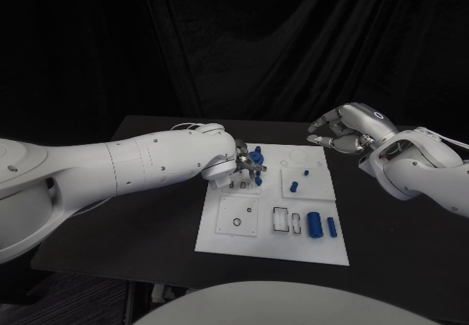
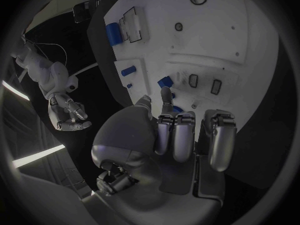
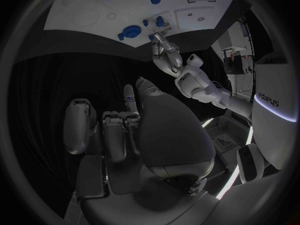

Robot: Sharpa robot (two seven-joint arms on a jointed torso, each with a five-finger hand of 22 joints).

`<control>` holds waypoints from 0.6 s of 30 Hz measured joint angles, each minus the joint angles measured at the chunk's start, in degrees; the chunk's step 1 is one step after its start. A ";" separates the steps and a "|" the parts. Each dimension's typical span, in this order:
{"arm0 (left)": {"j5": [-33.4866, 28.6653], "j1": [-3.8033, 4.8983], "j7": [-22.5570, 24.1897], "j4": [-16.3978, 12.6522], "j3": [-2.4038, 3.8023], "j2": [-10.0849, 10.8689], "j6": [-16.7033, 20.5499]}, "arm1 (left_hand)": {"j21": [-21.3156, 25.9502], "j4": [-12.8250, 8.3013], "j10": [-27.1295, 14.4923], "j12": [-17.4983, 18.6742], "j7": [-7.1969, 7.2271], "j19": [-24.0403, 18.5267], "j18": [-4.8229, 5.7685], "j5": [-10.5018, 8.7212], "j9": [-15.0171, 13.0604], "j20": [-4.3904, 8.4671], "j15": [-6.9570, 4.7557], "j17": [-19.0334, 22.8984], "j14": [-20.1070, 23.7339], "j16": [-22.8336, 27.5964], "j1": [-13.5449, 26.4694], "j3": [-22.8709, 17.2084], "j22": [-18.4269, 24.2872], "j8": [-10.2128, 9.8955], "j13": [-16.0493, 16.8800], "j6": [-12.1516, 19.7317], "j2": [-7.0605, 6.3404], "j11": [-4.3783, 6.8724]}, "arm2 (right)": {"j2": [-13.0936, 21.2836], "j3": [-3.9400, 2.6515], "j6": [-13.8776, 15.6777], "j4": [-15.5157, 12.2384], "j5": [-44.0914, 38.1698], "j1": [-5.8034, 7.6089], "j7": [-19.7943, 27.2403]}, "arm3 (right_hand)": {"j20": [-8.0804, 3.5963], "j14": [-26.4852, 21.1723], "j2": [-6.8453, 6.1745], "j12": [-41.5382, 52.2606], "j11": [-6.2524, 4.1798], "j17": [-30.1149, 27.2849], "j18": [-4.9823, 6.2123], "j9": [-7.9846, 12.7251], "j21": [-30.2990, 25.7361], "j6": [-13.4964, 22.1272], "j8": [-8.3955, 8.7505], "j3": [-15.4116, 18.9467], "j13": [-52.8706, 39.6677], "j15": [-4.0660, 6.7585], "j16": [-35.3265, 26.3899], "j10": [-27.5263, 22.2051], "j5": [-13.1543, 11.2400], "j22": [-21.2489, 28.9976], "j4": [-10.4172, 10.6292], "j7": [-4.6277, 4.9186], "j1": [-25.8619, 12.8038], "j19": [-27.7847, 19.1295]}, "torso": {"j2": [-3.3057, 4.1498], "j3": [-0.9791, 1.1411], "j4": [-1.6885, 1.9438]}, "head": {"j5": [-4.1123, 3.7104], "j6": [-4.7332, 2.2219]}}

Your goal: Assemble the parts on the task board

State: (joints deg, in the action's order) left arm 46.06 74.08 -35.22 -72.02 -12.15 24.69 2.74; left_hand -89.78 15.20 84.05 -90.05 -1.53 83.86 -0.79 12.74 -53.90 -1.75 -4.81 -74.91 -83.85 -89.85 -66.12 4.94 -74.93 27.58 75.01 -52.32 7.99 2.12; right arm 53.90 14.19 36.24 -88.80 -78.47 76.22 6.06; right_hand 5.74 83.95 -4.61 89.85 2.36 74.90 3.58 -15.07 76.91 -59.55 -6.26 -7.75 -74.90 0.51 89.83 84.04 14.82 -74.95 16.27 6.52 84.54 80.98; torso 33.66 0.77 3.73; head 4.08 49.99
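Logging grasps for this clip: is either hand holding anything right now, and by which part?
The left hand is down among the blue parts on the task board; whether it holds one cannot be told. The right hand holds nothing, fingers curled above the table.

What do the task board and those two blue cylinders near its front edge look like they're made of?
Task board: looks like matte white plastic or painted sheet, flat and glare-free, with raised square panels; I can't tell which. Larger blue cylinder and thinner blue cylinder: probably smooth plastic, given their even saturated colour and only a soft sheen, though coated metal can't be excluded.
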 measured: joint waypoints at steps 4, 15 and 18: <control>0.01 -0.33 0.00 0.20 0.00 -0.25 -0.02 | 0.00 0.15 0.00 0.00 -0.42 0.00 0.00 0.87 0.52 0.00 0.00 0.00 0.00 0.00 0.00 -0.15 0.00 -1.64 0.00 0.00 0.00 0.00 | -0.02 0.00 -0.05 0.00 0.00 0.00 -0.06 | 0.00 0.00 0.00 0.00 0.00 0.00 0.00 0.00 0.00 0.00 0.00 0.00 0.00 0.00 0.00 0.00 0.00 0.00 0.00 0.00 0.00 0.00 | 0.01 0.00 0.00 | -0.12 0.00; 0.01 -1.20 0.01 0.69 0.00 -0.77 -0.09 | 0.00 0.05 0.00 0.00 -0.62 0.00 0.00 1.61 1.06 0.00 0.00 0.00 0.00 0.00 -0.20 -0.56 0.00 -3.35 0.00 -0.21 0.20 -0.01 | -0.03 0.00 -0.39 -0.02 0.00 -0.01 -0.32 | 0.00 0.00 0.00 0.00 0.00 0.00 0.00 -0.01 0.00 0.00 0.00 0.00 0.00 0.00 0.00 0.00 0.00 0.00 0.00 0.00 0.00 0.00 | 0.03 0.03 -0.04 | 0.35 0.00; 0.02 -1.28 0.01 0.78 0.00 -0.87 -0.13 | 0.00 0.05 -0.01 0.00 -0.80 0.00 0.00 1.61 1.15 0.00 0.00 0.00 0.00 0.00 -0.20 -0.56 0.01 -3.57 0.00 -0.38 0.20 -0.01 | -0.08 0.00 -0.48 -0.02 0.00 -0.01 -0.39 | 0.00 0.00 0.00 0.00 0.00 0.00 0.00 -0.01 0.00 0.00 0.00 0.00 0.00 0.00 0.00 0.00 0.00 0.00 0.00 0.00 0.00 0.00 | 0.03 0.03 -0.04 | 0.28 0.00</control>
State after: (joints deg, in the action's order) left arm 46.08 72.81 -35.21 -71.24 -12.14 23.81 2.61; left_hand -89.77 15.25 84.04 -90.05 -2.33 83.86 -0.79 14.35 -52.74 -1.75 -4.81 -74.91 -83.85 -89.85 -66.33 4.38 -74.93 24.00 75.01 -52.70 8.19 2.12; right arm 53.82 14.19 35.75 -88.82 -78.47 76.21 5.67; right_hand 5.74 83.95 -4.61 89.85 2.36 74.91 3.58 -15.07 76.91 -59.55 -6.26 -7.75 -74.90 0.51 89.83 84.04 14.82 -74.95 16.28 6.52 84.53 80.98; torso 33.69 0.81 3.69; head 4.36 49.99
